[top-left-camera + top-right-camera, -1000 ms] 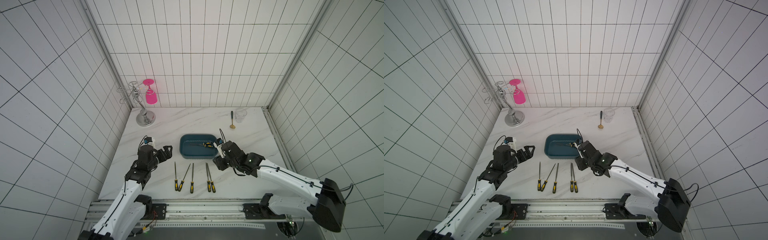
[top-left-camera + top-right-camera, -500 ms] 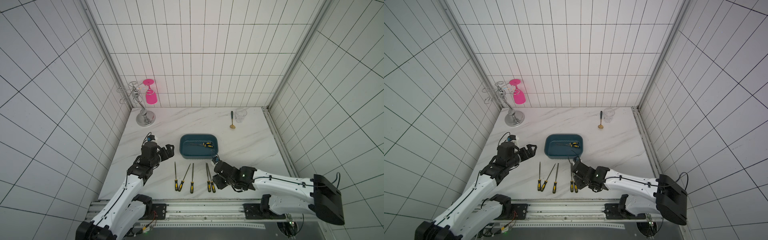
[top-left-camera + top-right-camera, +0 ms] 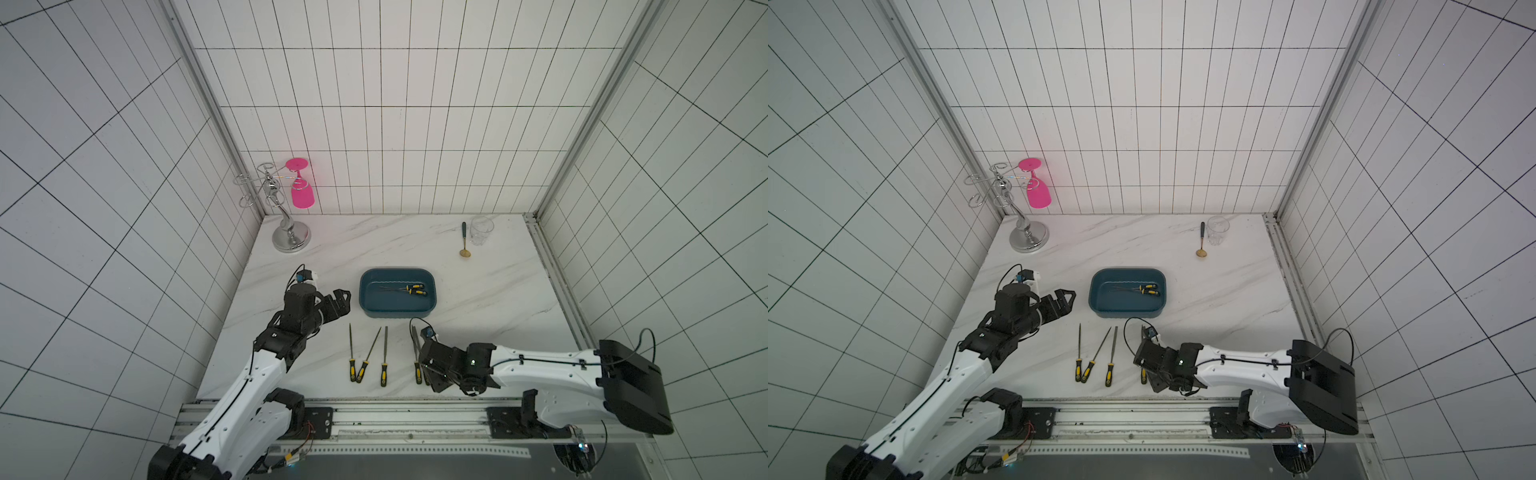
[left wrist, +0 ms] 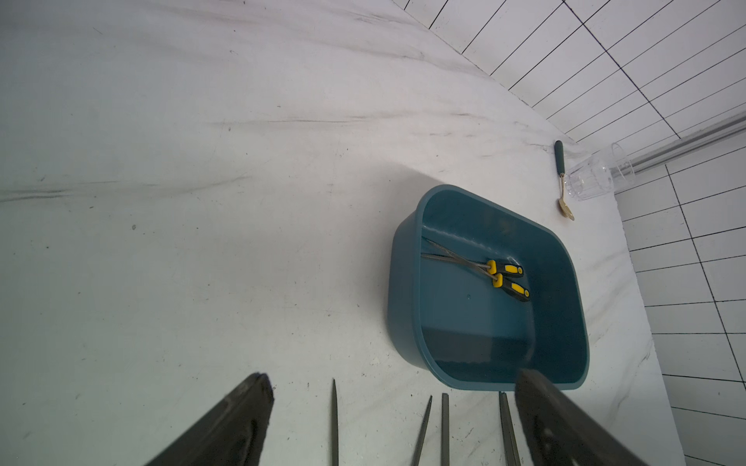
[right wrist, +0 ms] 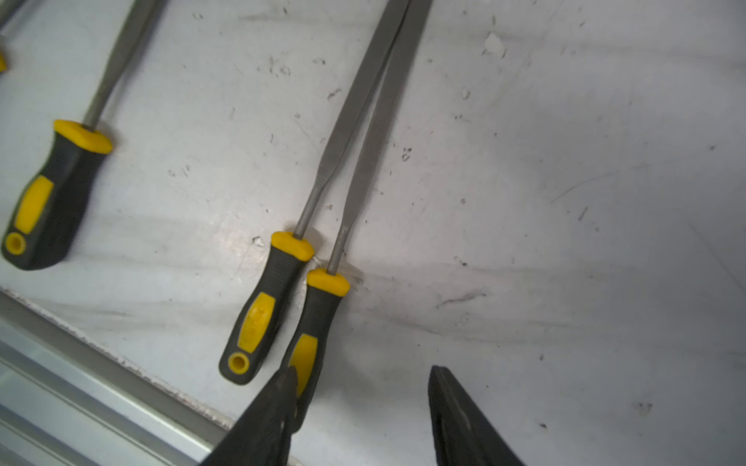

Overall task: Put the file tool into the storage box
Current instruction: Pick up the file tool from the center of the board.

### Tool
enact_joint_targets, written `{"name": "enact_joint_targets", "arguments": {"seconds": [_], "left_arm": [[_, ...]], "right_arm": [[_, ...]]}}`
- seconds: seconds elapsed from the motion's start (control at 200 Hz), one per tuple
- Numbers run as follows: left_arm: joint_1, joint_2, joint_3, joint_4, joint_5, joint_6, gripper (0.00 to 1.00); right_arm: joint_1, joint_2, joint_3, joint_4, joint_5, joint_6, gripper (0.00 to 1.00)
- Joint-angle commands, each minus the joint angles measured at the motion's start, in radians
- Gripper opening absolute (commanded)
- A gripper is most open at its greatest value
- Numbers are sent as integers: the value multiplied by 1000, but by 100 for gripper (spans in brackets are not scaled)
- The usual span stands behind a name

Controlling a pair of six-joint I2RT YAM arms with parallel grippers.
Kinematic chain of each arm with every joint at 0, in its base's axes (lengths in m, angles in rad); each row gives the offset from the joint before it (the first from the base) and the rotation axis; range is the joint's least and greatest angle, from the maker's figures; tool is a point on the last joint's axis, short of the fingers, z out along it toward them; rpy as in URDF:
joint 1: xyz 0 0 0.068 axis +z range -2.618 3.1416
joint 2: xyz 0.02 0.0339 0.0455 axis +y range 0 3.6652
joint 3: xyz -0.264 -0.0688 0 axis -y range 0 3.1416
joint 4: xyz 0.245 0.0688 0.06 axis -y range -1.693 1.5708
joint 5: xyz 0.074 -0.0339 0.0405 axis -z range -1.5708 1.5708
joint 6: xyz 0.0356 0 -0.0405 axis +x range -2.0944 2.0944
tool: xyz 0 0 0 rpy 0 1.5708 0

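Two yellow-and-black-handled steel files (image 3: pixel 409 289) lie inside the shallow dark teal plastic storage box (image 3: pixel 386 305), blades overlapping, handles toward 3 o'clock. The box sits mid white marble tabletop (image 3: pixel 490 299).

Five more files lie flat at the box's 6 o'clock, handles toward 6. They are three spaced files (image 3: pixel 384 353) and a touching pair of files (image 5: pixel 266 306).

The right gripper (image 5: pixel 361 371) is low over the pair's handles, jaws apart, grasping nothing. One finger (image 5: pixel 278 399) overlaps the butt of the nearer file (image 5: pixel 319 314); whether they touch, cannot tell. Bare tabletop shows between the fingers.

The left gripper (image 3: pixel 343 301) hovers at the box's 9 o'clock, released and empty.

A clear glass cup (image 3: pixel 481 230) and a gold spoon with dark handle (image 3: pixel 464 241) sit at the box's 1 o'clock. A chrome glass rack (image 3: pixel 291 237) holding a pink goblet (image 3: pixel 302 195) is at 10 o'clock.
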Motion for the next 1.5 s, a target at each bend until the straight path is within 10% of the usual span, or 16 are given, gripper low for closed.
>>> {"name": "enact_joint_targets", "arguments": {"seconds": [0.0,0.441,0.776,1.497], "left_arm": [[-5,-13,31,-19,-11,11,98],[-5,-10,34,-21,-17,24,98],[-5,7,41,-24,-13,33,98],[-7,-1,32,-24,-13,31,98]], "right_arm": [[18,48,58,-40,45,24,56],[3,31,45,-129,150,59,58],[-43,-77,-5,-15,8,-86,59],[-26,105,15,9,-3,-48,53]]}}
